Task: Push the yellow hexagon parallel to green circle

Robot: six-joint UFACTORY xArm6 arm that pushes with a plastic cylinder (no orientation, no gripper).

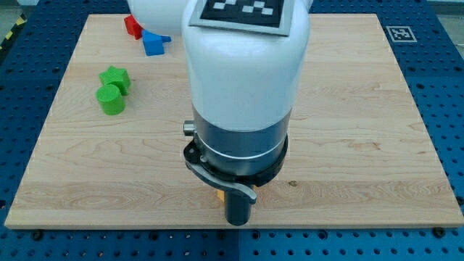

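With no gripper in view, the tip sits just right of the mostly hidden yellow hexagon, with the green circle well off to its upper left.

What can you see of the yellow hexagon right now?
Very little. Only a small yellow-orange sliver of the yellow hexagon shows, near the view's bottom centre on the wooden board. It peeks out at the left of the dark rod, just under the arm's grey bracket; the rest is hidden behind the arm, so its shape and pose cannot be made out. My tip sits right beside it to the view's lower right; contact cannot be confirmed. It lies far from the green circle at the view's upper left.
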